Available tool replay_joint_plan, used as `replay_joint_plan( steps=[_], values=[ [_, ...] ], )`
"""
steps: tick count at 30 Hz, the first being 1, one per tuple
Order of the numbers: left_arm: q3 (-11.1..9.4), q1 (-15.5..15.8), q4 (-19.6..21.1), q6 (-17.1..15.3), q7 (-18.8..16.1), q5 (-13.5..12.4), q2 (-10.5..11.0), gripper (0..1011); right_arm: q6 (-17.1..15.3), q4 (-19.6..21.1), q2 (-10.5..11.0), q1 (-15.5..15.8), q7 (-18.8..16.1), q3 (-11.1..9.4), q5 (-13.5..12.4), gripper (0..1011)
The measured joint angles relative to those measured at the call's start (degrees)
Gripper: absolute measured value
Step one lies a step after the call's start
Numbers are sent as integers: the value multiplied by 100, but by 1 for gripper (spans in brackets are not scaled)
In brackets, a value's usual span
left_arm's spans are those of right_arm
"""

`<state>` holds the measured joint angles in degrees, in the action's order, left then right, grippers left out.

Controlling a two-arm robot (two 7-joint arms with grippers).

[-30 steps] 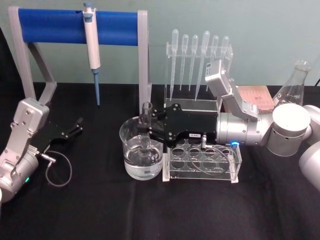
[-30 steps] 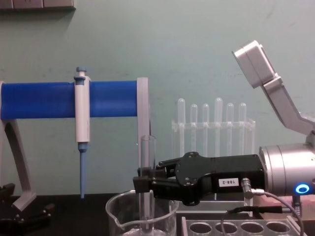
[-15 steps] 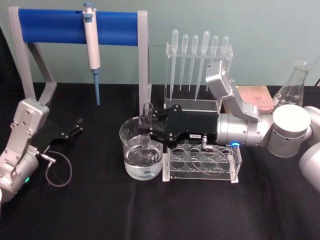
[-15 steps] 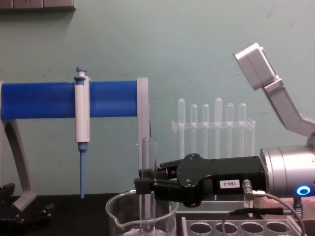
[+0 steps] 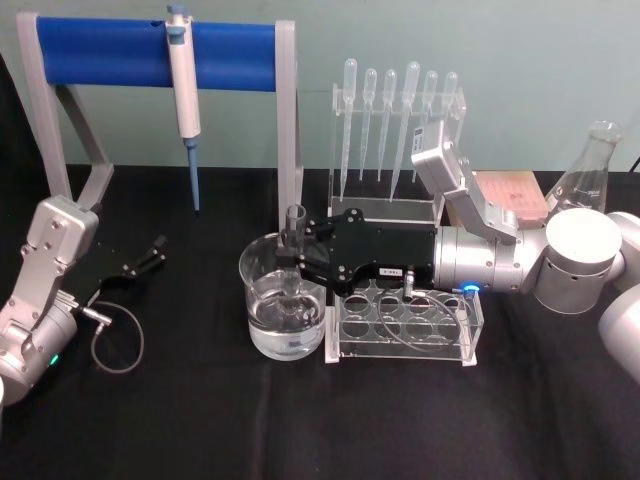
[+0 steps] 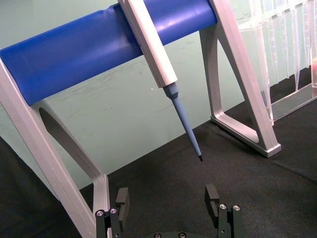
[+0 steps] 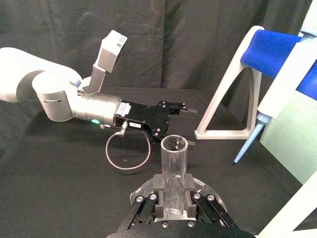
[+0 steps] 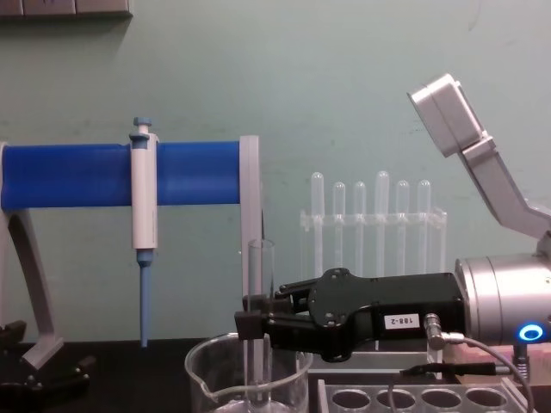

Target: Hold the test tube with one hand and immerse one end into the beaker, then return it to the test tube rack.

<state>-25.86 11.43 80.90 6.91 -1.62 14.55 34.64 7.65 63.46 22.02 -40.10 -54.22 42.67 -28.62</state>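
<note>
Clamping the test tube (image 5: 294, 222) upright, the right gripper (image 5: 291, 262) holds its lower end inside the beaker (image 5: 262, 300) — just left of the rack (image 5: 400, 352) — while the left gripper (image 5: 152, 253) rests parked, fingers apart, at the table's (image 5: 200, 420) left.

- Desk (image 5: 200, 400): black cloth cover, set against a pale green wall (image 5: 520, 60).
- Stand (image 5: 288, 130): grey angled legs with a blue padded crossbar (image 5: 100, 52), at the back left of the desk.
- Pipettor (image 5: 183, 75): white body, blue cap and blue tip, hanging upright from the crossbar, tip clear of the desk.
- Pipettes (image 5: 410, 110): six, thin clear plastic, bulbs up, in a clear acrylic holder (image 5: 395, 205) at back centre.
- Conical flask (image 5: 590, 165): clear glass, back right.
- Box (image 5: 515, 190): flat, reddish-brown, just beside the flask.
</note>
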Motion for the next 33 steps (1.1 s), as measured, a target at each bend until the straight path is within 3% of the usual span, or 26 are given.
replay_joint_plan(
  steps=[33],
  values=[
    [0, 0, 0, 0, 0, 0, 0, 1000, 1, 1, 1, 0, 4, 3, 0, 241]
  ],
)
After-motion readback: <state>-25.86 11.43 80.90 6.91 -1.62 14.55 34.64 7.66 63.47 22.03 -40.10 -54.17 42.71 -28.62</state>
